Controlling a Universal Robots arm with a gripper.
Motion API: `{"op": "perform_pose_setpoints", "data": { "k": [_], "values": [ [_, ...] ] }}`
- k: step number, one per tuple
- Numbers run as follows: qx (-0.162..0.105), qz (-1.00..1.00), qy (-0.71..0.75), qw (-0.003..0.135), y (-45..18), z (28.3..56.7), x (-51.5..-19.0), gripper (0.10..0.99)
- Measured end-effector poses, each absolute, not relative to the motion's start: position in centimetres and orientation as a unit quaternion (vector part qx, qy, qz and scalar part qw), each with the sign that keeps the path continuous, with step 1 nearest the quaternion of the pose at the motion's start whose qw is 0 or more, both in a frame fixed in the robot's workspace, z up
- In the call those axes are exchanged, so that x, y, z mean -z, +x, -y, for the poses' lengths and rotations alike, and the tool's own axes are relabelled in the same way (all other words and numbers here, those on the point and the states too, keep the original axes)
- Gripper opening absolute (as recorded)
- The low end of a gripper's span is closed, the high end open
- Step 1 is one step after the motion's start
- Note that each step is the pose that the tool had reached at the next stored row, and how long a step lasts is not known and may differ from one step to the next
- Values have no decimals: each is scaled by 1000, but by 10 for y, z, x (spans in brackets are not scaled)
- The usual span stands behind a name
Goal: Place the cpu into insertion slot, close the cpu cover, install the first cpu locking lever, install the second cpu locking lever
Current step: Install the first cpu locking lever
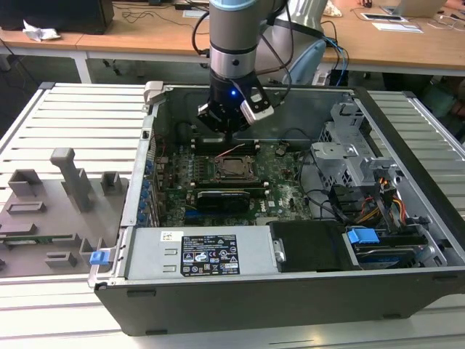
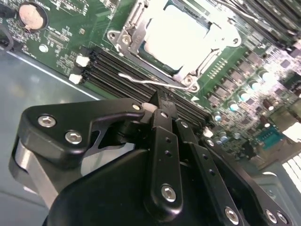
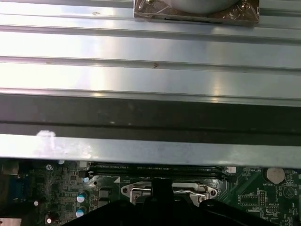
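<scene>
1. Risk: the lever (image 2: 155, 84), a thin wire bar, lies just beyond the pincer (image 2: 162, 106) tips; a glancing push could slip off and scrape the green board (image 2: 61, 52).
2. Pincer: fingers together, clamped on nothing, poised over the memory slots (image 2: 113, 63).
3. Computer case (image 1: 240, 287): holds the board; on it the slot (image 2: 176, 40) holds the chip (image 2: 176, 35), with the cover (image 2: 134, 26) down around it.

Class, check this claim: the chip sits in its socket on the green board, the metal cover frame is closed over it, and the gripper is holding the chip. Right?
Not quite. In the second wrist view the gripper holds no chip; its tip is at a thin wire lever beside the socket. The chip does sit there under the closed cover frame.
</scene>
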State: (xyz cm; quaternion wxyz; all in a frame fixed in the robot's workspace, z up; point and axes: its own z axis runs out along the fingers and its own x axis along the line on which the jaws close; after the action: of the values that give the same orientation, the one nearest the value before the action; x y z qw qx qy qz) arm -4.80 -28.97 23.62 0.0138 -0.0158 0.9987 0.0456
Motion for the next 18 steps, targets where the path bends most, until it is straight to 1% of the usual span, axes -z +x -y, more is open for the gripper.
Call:
{"op": "perform_pose_setpoints", "data": {
  "k": [18],
  "values": [
    [-46,-998,-38,13,-38,287,-227,106]
  ]
}}
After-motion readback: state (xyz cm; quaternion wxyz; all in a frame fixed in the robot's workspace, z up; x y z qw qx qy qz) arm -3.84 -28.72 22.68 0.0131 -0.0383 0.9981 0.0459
